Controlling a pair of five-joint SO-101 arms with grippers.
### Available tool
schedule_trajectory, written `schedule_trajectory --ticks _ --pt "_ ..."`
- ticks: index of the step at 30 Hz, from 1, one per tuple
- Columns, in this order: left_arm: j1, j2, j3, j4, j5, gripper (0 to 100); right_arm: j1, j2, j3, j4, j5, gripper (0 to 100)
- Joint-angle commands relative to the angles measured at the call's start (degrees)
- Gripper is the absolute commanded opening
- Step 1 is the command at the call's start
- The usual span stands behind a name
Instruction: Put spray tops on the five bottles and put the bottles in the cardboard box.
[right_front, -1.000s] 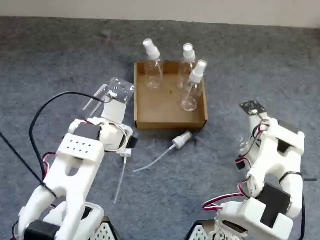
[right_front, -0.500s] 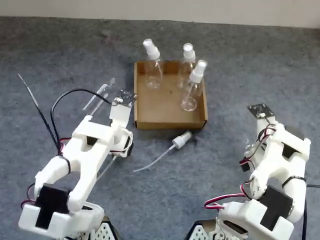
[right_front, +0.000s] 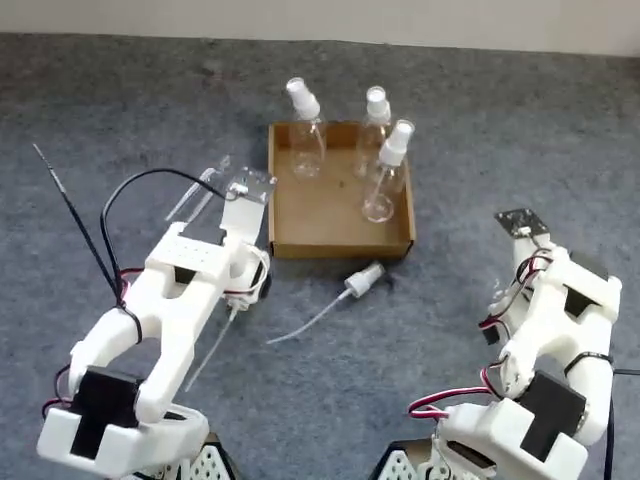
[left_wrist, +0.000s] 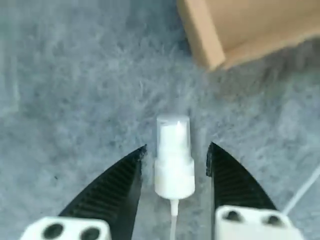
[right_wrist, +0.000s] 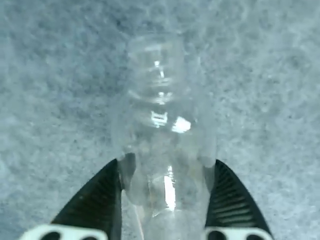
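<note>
- The left gripper (left_wrist: 176, 146) hovers low over the grey, fuzzy carpet (right_front: 120, 100). Its ribbed black fingers are spread, one on each side of a white plastic spray top (left_wrist: 174, 160), with a gap on both sides.
- That spray top lies flat, its ridged collar widening below the smooth cap. A thin tube trails from it, and a corner of the cardboard box (right_front: 340, 246) is nearby.
- The right gripper (right_wrist: 167, 161) pinches a clear, capless bottle (right_wrist: 160, 115), its fingers pressed against the rounded sides. The threaded neck is bare.
- The shallow, square box of plain brown card holds three capped bottles (right_front: 385, 170), all glossy and transparent.
- A second spray top (right_front: 365, 278) lies on the carpet just in front of the box, its tube curving away.
- Another clear bottle (right_front: 200, 190) lies on its side to the box's left.
</note>
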Motion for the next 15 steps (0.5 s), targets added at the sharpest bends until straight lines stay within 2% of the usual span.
schedule_trajectory --ticks 1,5,11,15 --pt "0.92 -2.42 -4.70 0.09 0.09 17 0.57 -2.68 -0.48 1.10 0.62 13.5" --pt "1.01 -2.07 -4.53 0.09 -3.43 15 0.66 -2.68 -0.31 1.10 0.53 13.9" --pt "0.92 7.08 -5.14 -2.81 -3.87 12 0.66 -2.68 -0.48 1.10 0.35 13.9" --pt "0.57 8.31 -5.93 -2.73 -3.87 3 0.75 -2.68 -0.48 1.10 0.35 13.9"
